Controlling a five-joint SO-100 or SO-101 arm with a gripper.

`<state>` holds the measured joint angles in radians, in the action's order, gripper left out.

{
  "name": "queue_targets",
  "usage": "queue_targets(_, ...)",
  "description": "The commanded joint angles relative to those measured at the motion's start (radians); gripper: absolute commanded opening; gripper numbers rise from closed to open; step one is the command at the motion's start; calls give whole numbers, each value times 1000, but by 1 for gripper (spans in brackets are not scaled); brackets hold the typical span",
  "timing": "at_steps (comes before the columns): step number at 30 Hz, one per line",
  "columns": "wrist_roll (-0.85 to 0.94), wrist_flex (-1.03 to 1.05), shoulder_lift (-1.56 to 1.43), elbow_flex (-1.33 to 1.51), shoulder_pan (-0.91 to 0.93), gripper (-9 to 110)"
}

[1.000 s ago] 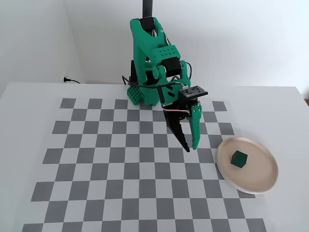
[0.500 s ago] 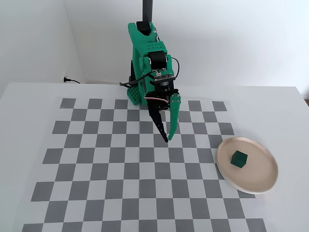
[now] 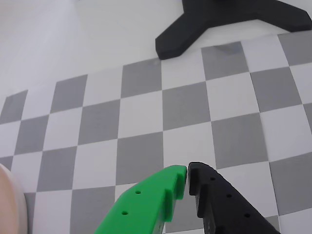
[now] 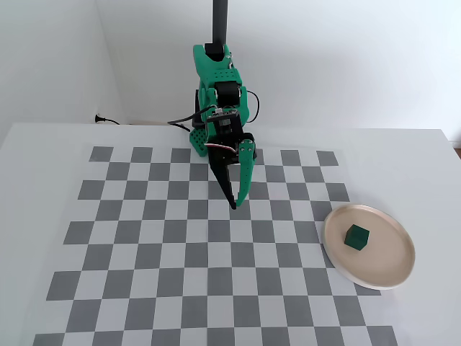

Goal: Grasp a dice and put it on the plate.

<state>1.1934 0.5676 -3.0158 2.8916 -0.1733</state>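
Above checkerboard, claw closed, pointing forward

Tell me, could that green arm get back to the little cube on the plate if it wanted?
Probably yes: the dice sits uncovered on the plate, with only bare checkerboard between it and the closed gripper.

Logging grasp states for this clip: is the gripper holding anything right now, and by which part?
Nothing is held. The gripper is shut and empty above the checkered mat, while the dice sits on the plate.
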Motion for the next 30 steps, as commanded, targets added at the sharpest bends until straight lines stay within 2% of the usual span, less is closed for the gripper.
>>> queue_targets(1,-57,-12,-29,-5,15,-4)
queue_targets(10,-170,-11,-87,57,49,-4)
queue_targets(19,-253,72,-313,166,69,-4)
queue_targets(30,-379,140,-319,186,80,-4)
